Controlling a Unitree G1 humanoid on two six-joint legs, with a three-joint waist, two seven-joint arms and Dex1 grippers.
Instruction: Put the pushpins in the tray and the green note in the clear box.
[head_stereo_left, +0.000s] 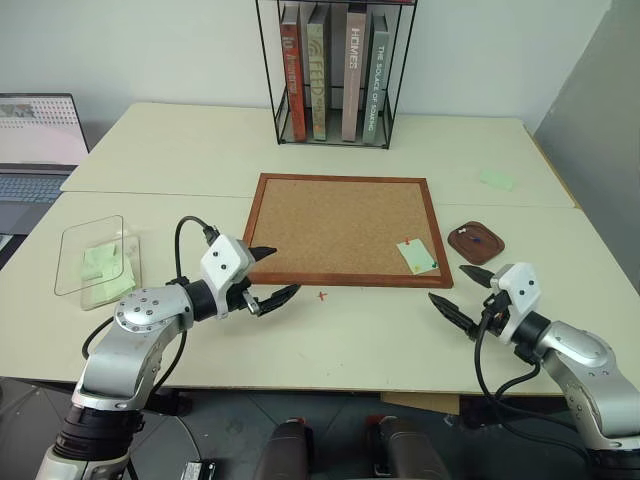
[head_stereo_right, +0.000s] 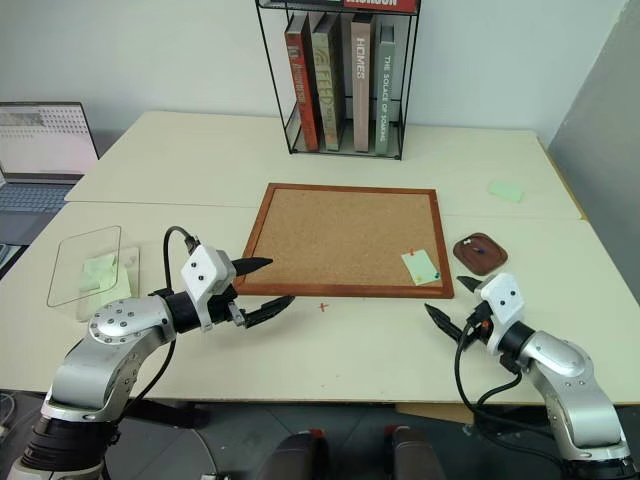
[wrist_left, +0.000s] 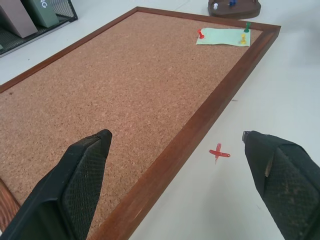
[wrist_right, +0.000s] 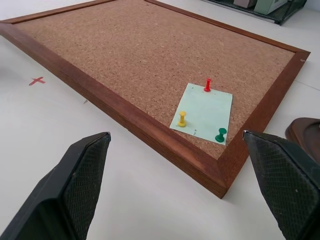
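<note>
The green note (wrist_right: 202, 113) lies on the corkboard's near right corner, held by three pushpins: red (wrist_right: 207, 85), yellow (wrist_right: 182, 118) and green (wrist_right: 220, 134). The reddish-brown tray (head_stereo_left: 452, 243) sits on the table just right of that corner, with a few pins inside. At the far left stands the clear box (head_stereo_left: 70, 250), holding pale green notes. My left gripper (head_stereo_left: 285, 270) is open and empty over the board's near left corner. My right gripper (head_stereo_left: 447, 282) is open and empty just in front of the note and tray.
The wood-framed corkboard (head_stereo_left: 340, 225) fills the table's middle, with a small red cross mark (head_stereo_left: 322, 295) before its near edge. A wire rack of books (head_stereo_left: 335, 70) stands at the back. A laptop (head_stereo_left: 35, 150) sits far left. Another green note (head_stereo_left: 497, 179) lies back right.
</note>
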